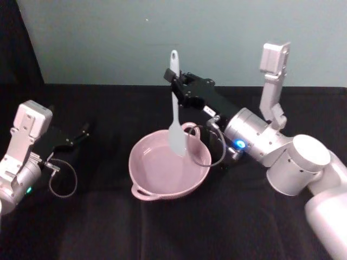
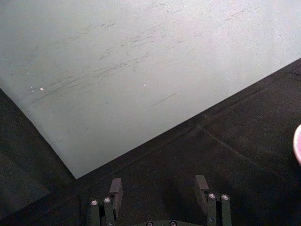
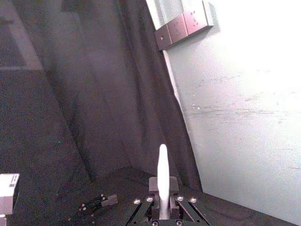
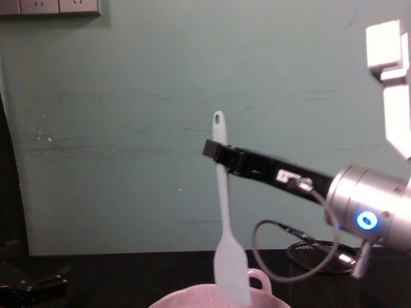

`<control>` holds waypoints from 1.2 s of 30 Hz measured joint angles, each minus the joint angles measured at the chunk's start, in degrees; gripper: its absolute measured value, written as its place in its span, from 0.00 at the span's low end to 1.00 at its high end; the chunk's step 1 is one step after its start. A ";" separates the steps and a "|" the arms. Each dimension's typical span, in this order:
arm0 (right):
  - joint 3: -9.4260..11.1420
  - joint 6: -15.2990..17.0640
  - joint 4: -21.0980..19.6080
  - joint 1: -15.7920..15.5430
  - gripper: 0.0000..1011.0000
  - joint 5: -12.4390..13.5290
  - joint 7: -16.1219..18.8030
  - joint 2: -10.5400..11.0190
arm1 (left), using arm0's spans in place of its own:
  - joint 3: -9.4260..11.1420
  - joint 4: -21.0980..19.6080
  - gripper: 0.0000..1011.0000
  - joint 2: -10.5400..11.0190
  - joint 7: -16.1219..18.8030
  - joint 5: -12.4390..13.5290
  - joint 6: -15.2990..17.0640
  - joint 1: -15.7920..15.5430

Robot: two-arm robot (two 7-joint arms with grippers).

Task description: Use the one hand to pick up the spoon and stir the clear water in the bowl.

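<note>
Currently the right gripper [image 1: 174, 82] is clamped on the upper handle of the spoon [image 1: 175, 122], which stands upright with its blade inside the bowl [image 1: 142, 184]. Pickup appears complete; stirring is the pending step. The left gripper [image 1: 82, 131] sits parked at the left, fingers apart.

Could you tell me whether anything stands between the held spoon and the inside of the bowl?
Nothing visible does. The right gripper holds the spoon upright, blade down over the open bowl; the left gripper sits apart at the left.
</note>
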 joint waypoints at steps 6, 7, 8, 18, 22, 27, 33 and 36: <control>1.34 4.36 -4.33 -0.25 0.11 2.83 -1.35 2.75 | 0.00 0.00 1.00 0.00 0.00 0.00 0.00 0.00; 1.57 4.81 -4.76 -0.26 0.11 3.20 -1.51 3.11 | 0.00 0.00 1.00 0.00 0.00 0.00 0.00 0.00; 1.82 5.20 -5.15 -0.26 0.11 3.60 -1.70 3.43 | 0.00 0.00 1.00 0.00 0.00 0.00 0.00 0.00; 5.43 5.03 -5.94 0.44 0.11 7.55 -3.50 5.80 | 0.00 0.00 1.00 0.00 0.00 0.00 0.00 0.00; 6.55 3.62 -4.29 1.45 0.11 8.66 -4.20 6.13 | 0.00 0.00 1.00 0.00 0.00 0.00 0.00 0.00; 7.36 1.51 -2.04 2.06 0.11 9.12 -4.70 6.13 | 0.00 0.00 1.00 0.00 0.00 0.00 0.00 0.00; 8.70 -2.01 0.94 2.15 0.11 9.72 -4.76 5.02 | 0.00 0.00 1.00 0.00 0.00 0.00 0.00 0.00; 9.37 -2.92 2.12 1.97 0.11 9.94 -5.03 4.46 | 0.00 0.00 1.00 0.00 0.00 0.00 0.00 0.00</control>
